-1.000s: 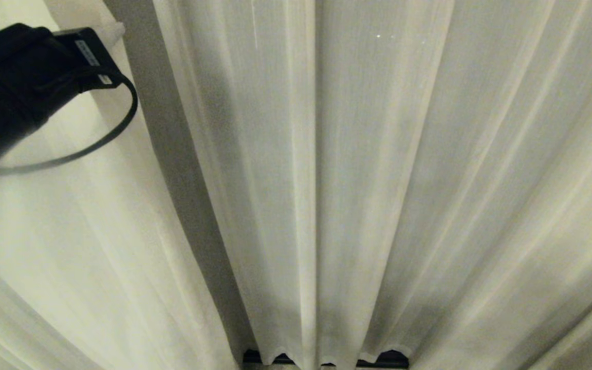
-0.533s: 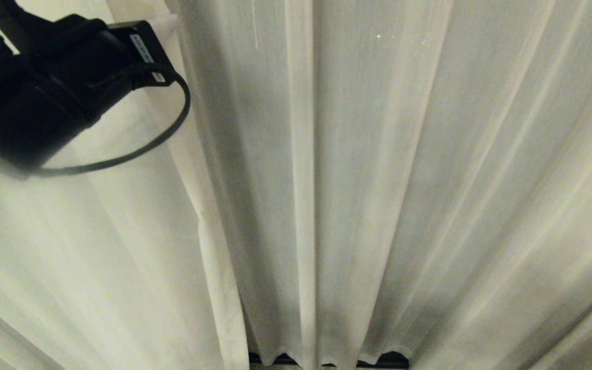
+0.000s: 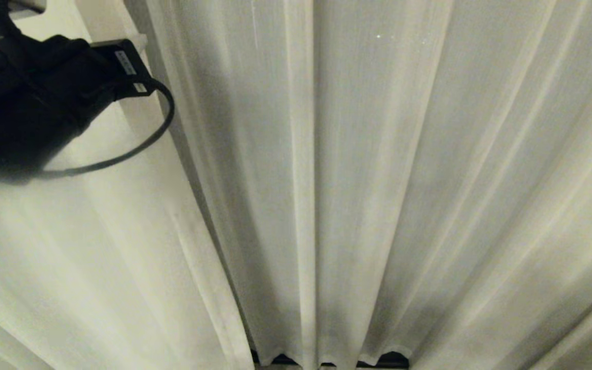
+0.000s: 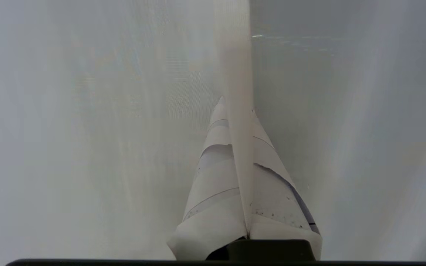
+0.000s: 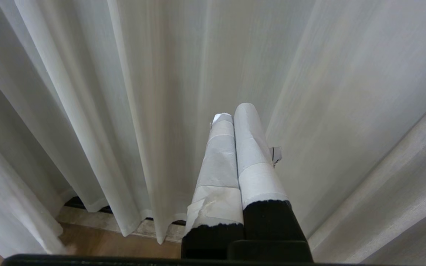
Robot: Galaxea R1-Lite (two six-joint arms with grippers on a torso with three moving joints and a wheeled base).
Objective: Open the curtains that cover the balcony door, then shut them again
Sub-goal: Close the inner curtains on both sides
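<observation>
Head view: cream pleated fabric curtains [image 3: 368, 195] fill the frame; my left arm sits upper left.

Left wrist view: my left claw [image 4: 235, 111] is clamped on what appears to be a curtain hem.

Right wrist view: my right claw [image 5: 233, 114] is closed, empty, near the curtains.

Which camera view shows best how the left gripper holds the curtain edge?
The left wrist view: the left gripper has its jaws shut on the curtain edge. The head view shows only the arm's dark body beside the curtains. The right wrist view shows no left gripper.

All three views face the curtains [image 3: 378, 180] closely: head looking down, both wrists along their fingers
</observation>
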